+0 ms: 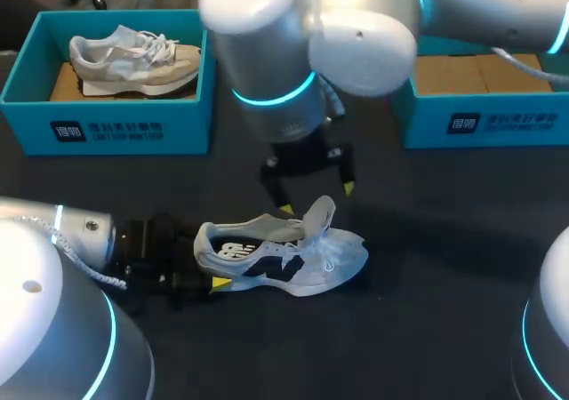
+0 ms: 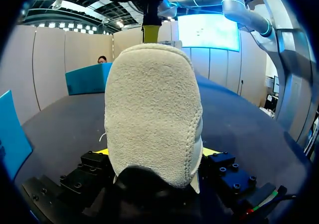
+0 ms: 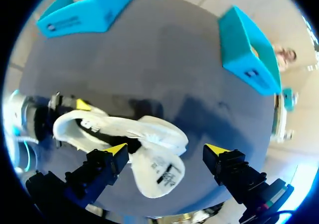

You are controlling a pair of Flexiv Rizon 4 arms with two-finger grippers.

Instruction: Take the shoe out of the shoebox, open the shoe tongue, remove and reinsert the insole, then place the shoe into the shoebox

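The white-and-black shoe [image 1: 280,258] sits on the dark table [image 1: 444,267] in the lower middle of the frame, outside both boxes, with its tongue [image 1: 320,213] standing up. The left pincer [image 2: 155,153], reaching in from the lower left, is clamped on the shoe's heel with a yellow tip on either side. The right pincer [image 1: 317,197] hangs just above the tongue, fingers spread wide and holding nothing. A teal shoebox [image 1: 107,124] at the upper left holds a beige shoe [image 1: 133,58], and a second teal shoebox [image 1: 480,120] stands at the upper right.
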